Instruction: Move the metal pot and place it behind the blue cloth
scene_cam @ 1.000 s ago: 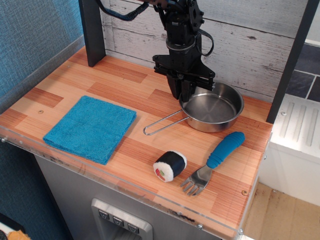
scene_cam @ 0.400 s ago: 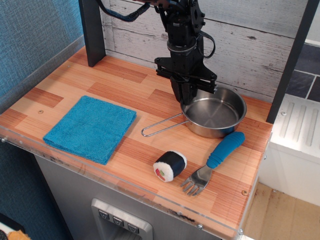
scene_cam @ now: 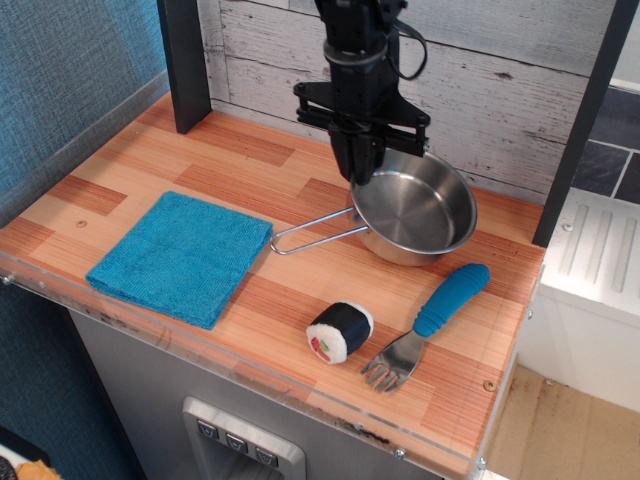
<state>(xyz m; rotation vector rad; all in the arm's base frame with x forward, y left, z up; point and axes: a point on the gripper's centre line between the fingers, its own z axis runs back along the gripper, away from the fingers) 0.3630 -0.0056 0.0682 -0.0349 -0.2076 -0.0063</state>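
Steel pot (scene_cam: 415, 212) tilted at worktop (scene_cam: 250, 165) rear right, gripper (scene_cam: 362, 172) pinching its near-left rim, wire handle reaching toward cloth (scene_cam: 182, 256) lying flat front left, sushi roll (scene_cam: 339, 331) and fork (scene_cam: 428, 325) in front.

The metal pot (scene_cam: 415, 210) is shiny silver steel, handle included. The blue cloth (scene_cam: 182, 255) is solid teal-blue with a fuzzy terry look and no print. The fork (scene_cam: 425, 326) has a bright blue handle and grey metal tines. The sushi roll toy (scene_cam: 339, 331) is black around the outside, white on the end, with red and green bits in the middle. The gripper (scene_cam: 362, 165) is all black. The table (scene_cam: 250, 160) is striped orange-brown wood, and the back wall (scene_cam: 500, 80) is whitewashed grey planks.
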